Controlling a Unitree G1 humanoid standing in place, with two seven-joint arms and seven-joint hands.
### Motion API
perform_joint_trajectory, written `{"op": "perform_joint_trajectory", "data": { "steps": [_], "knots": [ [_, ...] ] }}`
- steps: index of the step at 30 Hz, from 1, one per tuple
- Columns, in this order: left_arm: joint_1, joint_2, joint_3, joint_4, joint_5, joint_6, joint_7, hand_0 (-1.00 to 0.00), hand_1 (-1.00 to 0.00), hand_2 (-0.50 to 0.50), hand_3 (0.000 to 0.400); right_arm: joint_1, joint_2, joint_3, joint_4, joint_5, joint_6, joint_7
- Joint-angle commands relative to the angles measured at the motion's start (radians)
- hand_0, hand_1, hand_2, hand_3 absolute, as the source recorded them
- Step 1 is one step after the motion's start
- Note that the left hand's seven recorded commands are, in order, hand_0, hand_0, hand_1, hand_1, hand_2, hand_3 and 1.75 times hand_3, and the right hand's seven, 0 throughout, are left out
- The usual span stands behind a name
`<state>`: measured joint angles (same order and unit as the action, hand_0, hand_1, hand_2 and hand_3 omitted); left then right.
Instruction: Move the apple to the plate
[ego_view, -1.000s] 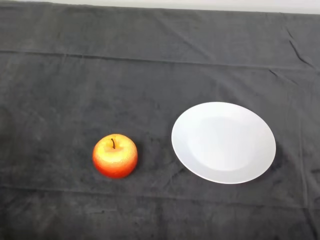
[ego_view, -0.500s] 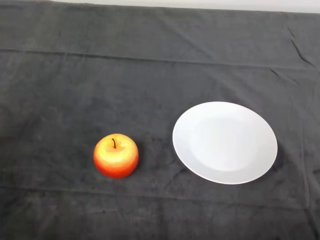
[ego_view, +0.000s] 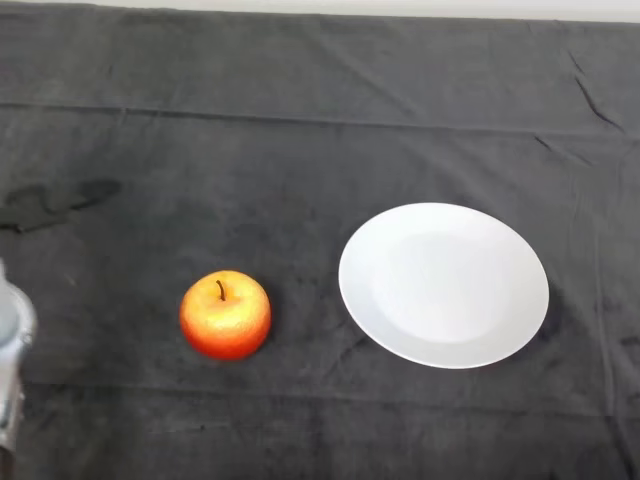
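Apple (ego_view: 225, 315) first: you'll find it sitting upright on the dark cloth (ego_view: 300, 150), stem pointing up, in the near-left part of the table. Its skin runs red around the sides and yellow toward the top by the stem. It touches nothing but the cloth beneath it.

At the left edge of the head view, near the bottom, you can see a sliver of the silver-grey left arm (ego_view: 10, 360). Only that rounded metal section and part of the black hand show; the metal rises along the frame's edge. The hand itself is only partly in view, so you cannot tell whether its fingers are straight or curled, and nothing shows it holding anything. The dark, irregular shape farther back on the left is part of that hand (ego_view: 55, 203).

Relative to that arm section, the apple lies to the right, well apart from it, with bare cloth between the two. The apple sits at roughly the same depth as the visible part of the arm.

To the right of the apple you have the white plate (ego_view: 444, 285), round and shallow, resting flat on the cloth. A strip of cloth separates apple and plate; they do not touch. The plate's centre sits slightly farther from you than the apple's. The cloth shows creases running left to right across the far side and a few wrinkles at the far right.
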<state>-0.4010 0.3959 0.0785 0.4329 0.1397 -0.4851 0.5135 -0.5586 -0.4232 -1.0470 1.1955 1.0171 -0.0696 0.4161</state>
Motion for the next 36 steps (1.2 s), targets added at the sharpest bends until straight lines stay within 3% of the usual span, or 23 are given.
{"op": "perform_joint_trajectory", "data": {
  "steps": [1,11,18,29,36],
  "knots": [
    [0.043,-0.009,-0.025,-0.059,0.025,0.018,0.004,0.0,0.0,0.0,0.0,0.007,0.0,-0.0121,-0.022,0.0097,-0.003,0.0017],
    [0.057,-0.081,-0.181,-0.106,0.06,0.085,0.001,0.0,0.0,0.0,0.0,0.009,0.003,-0.0101,-0.029,0.0087,-0.001,-0.0029],
    [0.059,-0.106,-0.317,-0.101,0.046,0.129,0.005,0.0,0.0,0.0,0.0,0.01,0.004,-0.0092,-0.033,0.0085,0.0,-0.0054],
    [0.074,-0.072,-0.444,-0.087,-0.005,0.191,-0.049,0.0,0.0,0.0,0.0,0.011,0.006,-0.0083,-0.037,0.0085,0.001,-0.0081],
    [0.088,-0.03,-0.479,-0.112,0.019,0.28,-0.099,0.0,0.0,0.0,0.0,0.012,0.007,-0.0079,-0.039,0.0087,0.001,-0.0094]
  ]
}}
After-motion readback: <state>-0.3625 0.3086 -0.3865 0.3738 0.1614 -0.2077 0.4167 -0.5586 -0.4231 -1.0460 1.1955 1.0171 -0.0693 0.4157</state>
